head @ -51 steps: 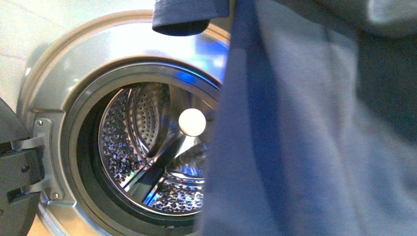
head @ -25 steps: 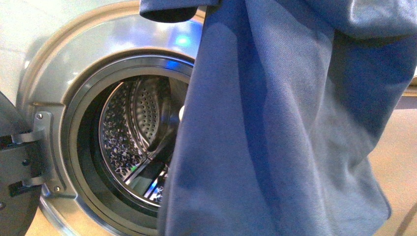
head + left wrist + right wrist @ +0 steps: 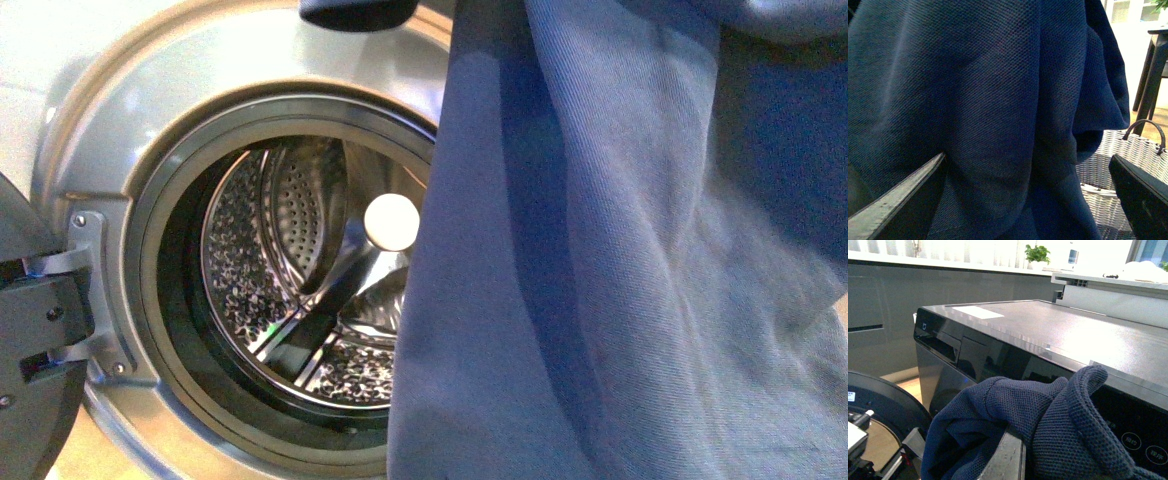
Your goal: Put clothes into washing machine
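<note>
My right hand (image 3: 1009, 455) grips the blue garment (image 3: 620, 260), which hangs before the washing machine (image 3: 110, 150). My left hand (image 3: 1027, 165) gapes open. Next, I judge, it must swing left into the drum (image 3: 290, 270).

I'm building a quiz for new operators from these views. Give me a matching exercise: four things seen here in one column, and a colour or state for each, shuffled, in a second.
Things:
1. clothes
2. washing machine
3. basket
4. plant

Colour or state:
A. green, on a far ledge
B. white wicker, dark handle
C. blue, hanging in folds
D. silver-grey, door open, steel drum showing

Pairs: 1-C, 2-D, 3-B, 4-A.
</note>
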### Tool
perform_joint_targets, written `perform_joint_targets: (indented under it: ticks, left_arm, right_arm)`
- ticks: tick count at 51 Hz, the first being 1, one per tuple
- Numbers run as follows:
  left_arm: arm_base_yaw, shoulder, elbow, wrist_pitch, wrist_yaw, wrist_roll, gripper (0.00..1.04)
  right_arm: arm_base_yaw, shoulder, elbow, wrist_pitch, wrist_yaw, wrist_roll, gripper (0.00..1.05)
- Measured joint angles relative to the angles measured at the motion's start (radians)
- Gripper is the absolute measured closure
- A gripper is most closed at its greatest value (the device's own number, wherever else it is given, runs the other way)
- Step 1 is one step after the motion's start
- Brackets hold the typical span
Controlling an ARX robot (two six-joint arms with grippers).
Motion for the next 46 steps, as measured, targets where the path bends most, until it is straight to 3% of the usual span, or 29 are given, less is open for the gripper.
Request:
perform_joint_targets:
  ticks: [30, 38, 46]
  left_arm:
    - [-0.238, 0.094, 0.037, 0.079, -0.102, -0.023, 0.07]
    - [-0.287, 0.135, 0.054, 0.031, -0.206, 0.032, 0.07]
    - [-0.325, 0.235, 0.102, 0.045, -0.431, 0.077, 0.07]
  right_arm:
    - [0.000, 0.000, 0.000, 0.000, 0.000, 0.000, 1.00]
    - [0.000, 0.000, 0.000, 0.000, 0.002, 0.000, 1.00]
    - [0.000, 0.000, 0.000, 0.000, 0.003, 0.000, 1.00]
